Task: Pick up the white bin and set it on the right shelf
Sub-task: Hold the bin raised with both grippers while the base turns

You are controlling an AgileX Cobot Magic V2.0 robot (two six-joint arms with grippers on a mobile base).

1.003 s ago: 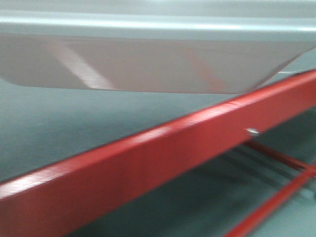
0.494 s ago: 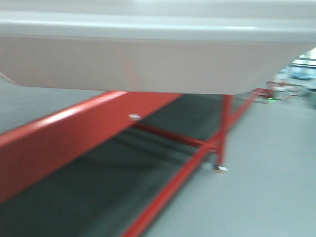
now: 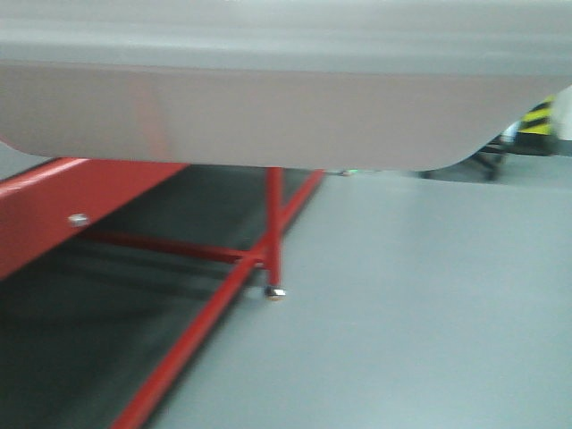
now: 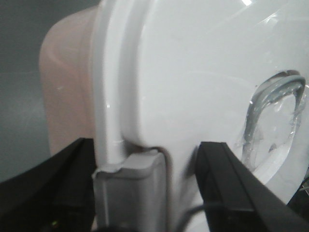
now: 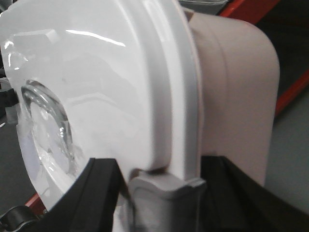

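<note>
The white bin (image 3: 268, 116) fills the top of the front view, its pinkish-white body hanging above the floor. In the left wrist view my left gripper (image 4: 145, 162) is shut on the white bin (image 4: 183, 72), with its black fingers (image 4: 224, 169) on either side of the grey lid latch (image 4: 130, 188). In the right wrist view my right gripper (image 5: 164, 181) is shut on the white bin (image 5: 120, 77) the same way, its fingers (image 5: 101, 183) straddling the opposite latch (image 5: 166, 200). The right shelf is out of view.
A red-framed table (image 3: 45, 210) with red legs and cross braces (image 3: 273, 223) stands at the left. Grey floor (image 3: 420, 304) stretches to the right. A yellow-and-black striped object (image 3: 540, 116) shows far right, behind the bin.
The front view has swung to the right. The red table frame has slid from the centre to the left edge and more floor shows. The bin stays held by both grippers.
</note>
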